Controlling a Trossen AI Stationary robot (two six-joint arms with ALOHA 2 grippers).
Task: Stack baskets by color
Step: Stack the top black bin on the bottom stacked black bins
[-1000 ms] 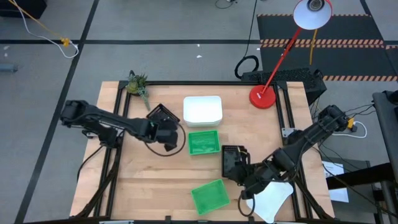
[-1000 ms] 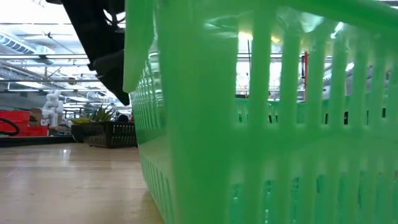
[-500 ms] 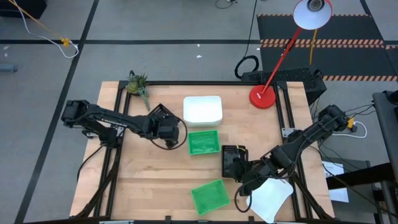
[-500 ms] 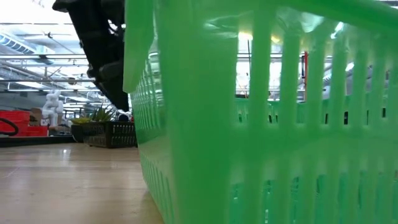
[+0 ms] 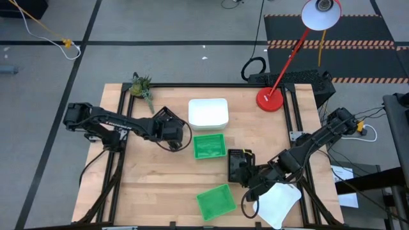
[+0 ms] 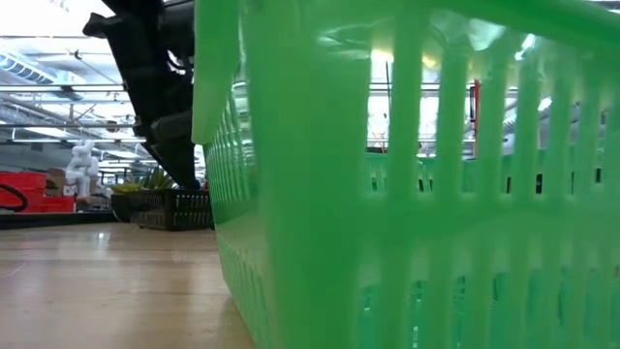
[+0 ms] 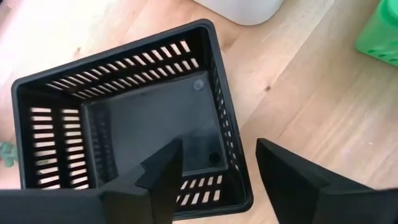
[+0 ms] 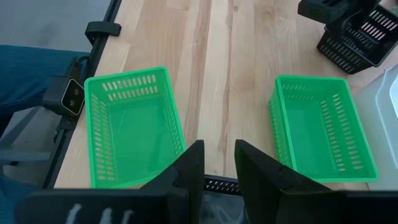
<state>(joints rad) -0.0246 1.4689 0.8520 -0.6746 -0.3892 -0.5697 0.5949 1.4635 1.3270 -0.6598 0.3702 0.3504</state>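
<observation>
A black slatted basket [image 7: 124, 124] stands on the table at the far left. My left gripper [image 7: 219, 148] is open above its corner, one finger [image 7: 165, 171] over the inside and the other [image 7: 292, 177] outside its side wall [image 7: 231, 155]; I see no touch. My right gripper [image 8: 217, 149] is shut on a second black basket [image 5: 238, 165] near the table's middle. One white basket [image 5: 208, 112] and two green baskets [image 5: 209, 145] [image 5: 215, 201] rest on their bottoms. My right gripper pinches the rim of one wall [image 8: 217, 185] of the black basket between its two fingers. The fingers slant down from the table's near right side. The basket hangs below the fingers, which hide most of it; in the high view it shows tipped beside the gripper [image 5: 246, 174].
A red lamp base [image 5: 270, 100] stands at the far right corner and a small plant figure [image 5: 140, 86] at the far left corner. A white sheet [image 5: 279, 204] lies at the near right edge. The near green basket [image 6: 407, 194] fills the low view.
My left gripper has sunk toward the black basket at the far left and shifted a little toward the table's far edge, rolling slightly. The baskets on the table have stayed where they were.
</observation>
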